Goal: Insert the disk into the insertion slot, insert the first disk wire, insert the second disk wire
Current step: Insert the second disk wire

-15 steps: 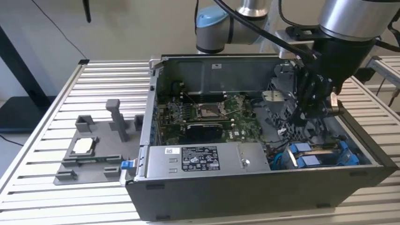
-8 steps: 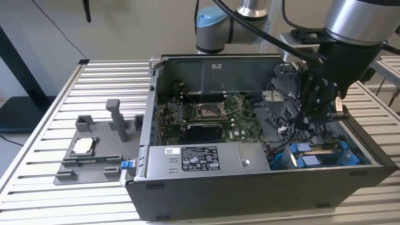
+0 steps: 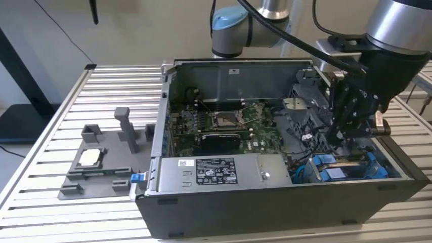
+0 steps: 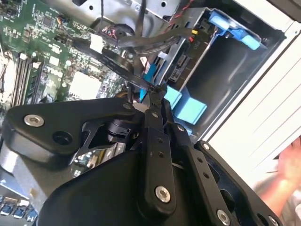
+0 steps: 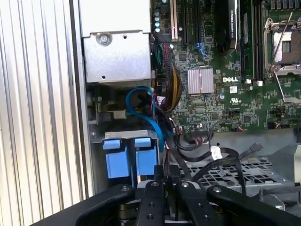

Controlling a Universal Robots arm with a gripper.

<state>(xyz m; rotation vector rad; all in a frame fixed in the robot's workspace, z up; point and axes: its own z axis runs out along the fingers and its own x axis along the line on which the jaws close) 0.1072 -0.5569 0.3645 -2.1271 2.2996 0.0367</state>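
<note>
Disk (image 3: 324,171): flat drive framed in bright blue plastic, sitting in the insertion slot (image 5: 94,137) at the case corner on the exterior view's right. Its two blue end tabs stand proud of the bay.
Slot: grey sheet-metal bay, just beside the silver power-supply box (image 3: 216,174).
Gripper (image 4: 157,89): matte black jointed links, reaching down into the case over the disk's end.
Jaws: drawn almost together, tips pinched on a flat black wire (image 4: 117,61).
Case (image 3: 270,212): dark rectangular box, lid off, with a green motherboard (image 3: 229,126) on its floor.
Desk (image 3: 115,86): ribbed aluminium slats, with a pale wall behind.
Fixture (image 3: 101,167): grey moulded plastic block with upright posts, on the exterior view's left, right beside the case.
Clearance: open from above. Black, blue and multicoloured cables crowd close around the jaws.
Person: a blurred hand (image 4: 284,176) over the slats outside the case wall.
</note>
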